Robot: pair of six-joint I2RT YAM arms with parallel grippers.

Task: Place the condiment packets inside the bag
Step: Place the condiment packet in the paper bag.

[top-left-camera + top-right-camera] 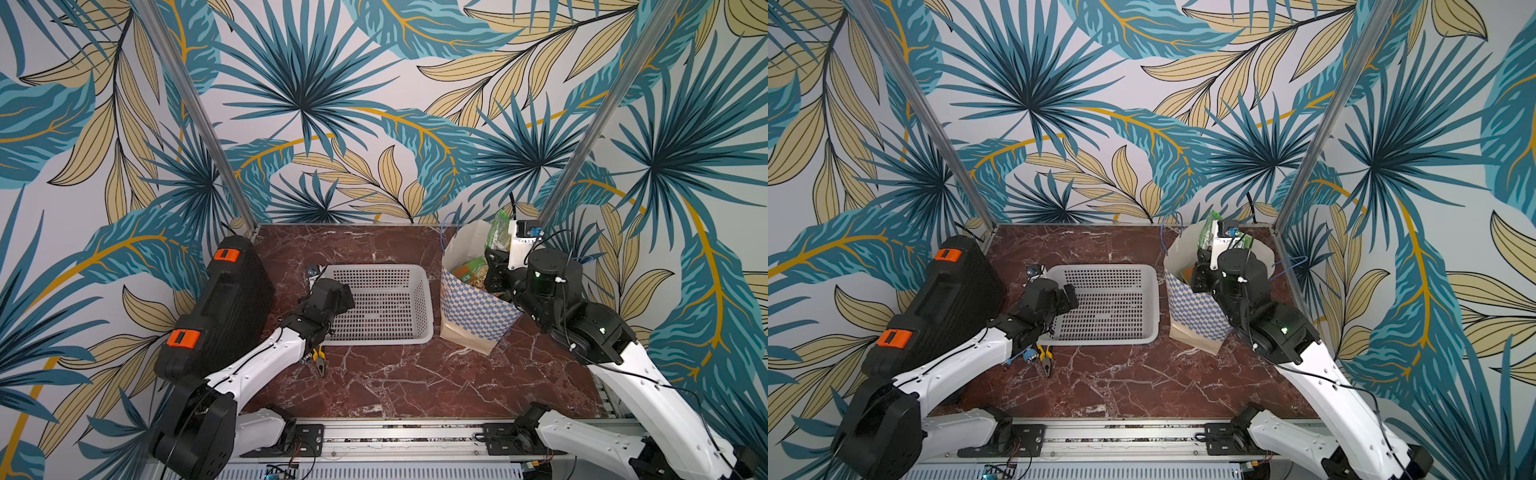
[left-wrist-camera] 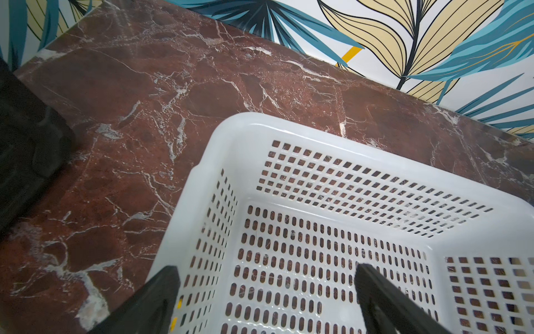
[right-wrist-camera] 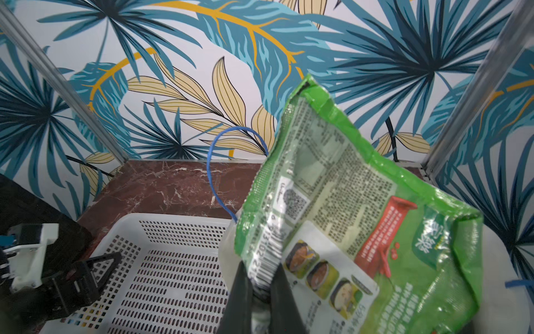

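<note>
1. Green glossy film pouch, one of the condiment packets: flat, printed with small text, a barcode and food photos. It is creased and buckled, so it is judged light, limp and probably slick.
2. Location: held on end over the mouth of the bag, towards the far side. Its upper end stands clear above the rim in both top views. Whether its lower end is already inside cannot be told.
3. Hold: right jaws closed on the pouch's lower edge, at the barcode. A pinch on the flat sealed margin suits it, since the filled middle would likely bulge and slide.
4. Other packets: green and orange, already lying inside the bag.
5. Bag: paper, white inside, blue-and-white check outside, blue cord handle. It stands on the desk just beside the basket. The walls are judged thin, easily crumpled or tipped by a sideways push.
6. Left jaws: spread wide, holding nothing, straddling the left wall of the empty perforated basket.
7. Excluded: yellow-handled pliers, on the desk beneath the left arm.
</note>
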